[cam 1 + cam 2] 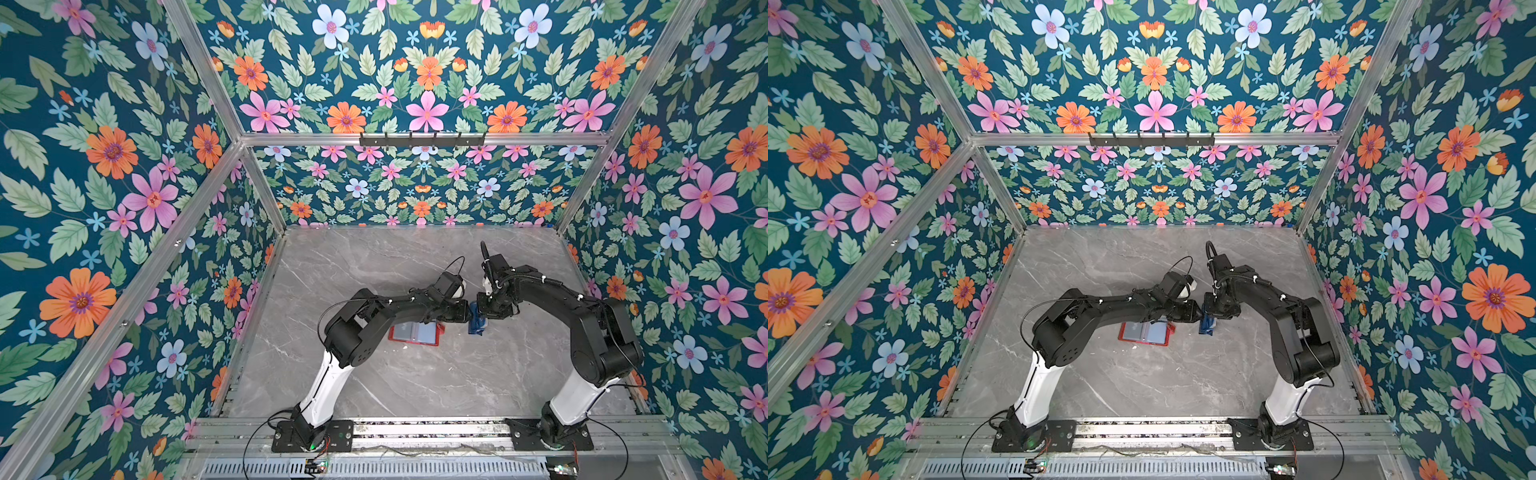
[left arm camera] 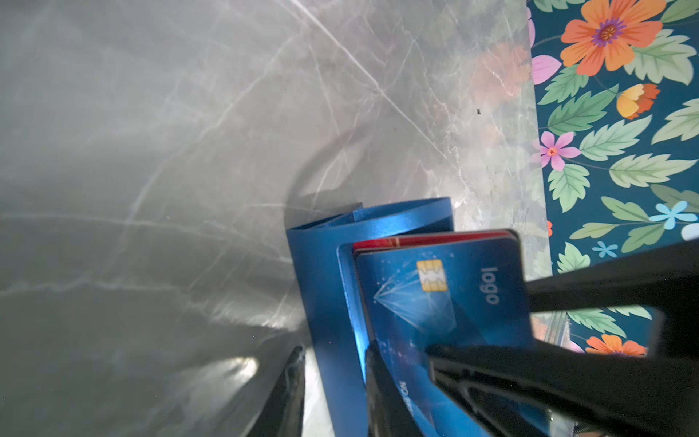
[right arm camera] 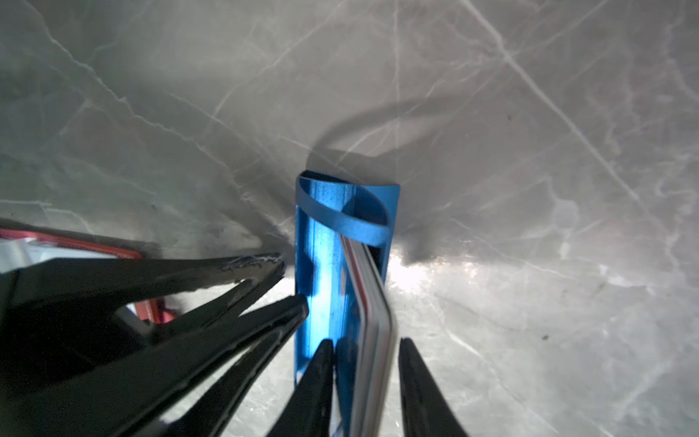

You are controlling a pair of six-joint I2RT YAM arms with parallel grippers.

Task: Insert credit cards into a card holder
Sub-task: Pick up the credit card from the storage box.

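A small blue tray [image 1: 476, 327] [image 2: 321, 287] stands on edge between my two grippers, right of the card holder. The credit cards [image 2: 435, 299] [image 3: 372, 302] sit stacked in it, a blue chip card in front and a red one behind. My left gripper [image 1: 471, 313] [image 2: 334, 350] has the tray's side wall between its jaws. Reaching in from the opposite side, my right gripper [image 1: 482, 311] [image 3: 366, 342] is closing around the protruding card stack. The red card holder [image 1: 415, 334] [image 1: 1146, 332] lies open on the table, clear sleeves up, partly under my left arm.
The grey marble table [image 1: 415, 386] is boxed in by floral walls on three sides, with aluminium frame posts at the corners. Both arm bases stand on the rail along the front edge [image 1: 428, 432].
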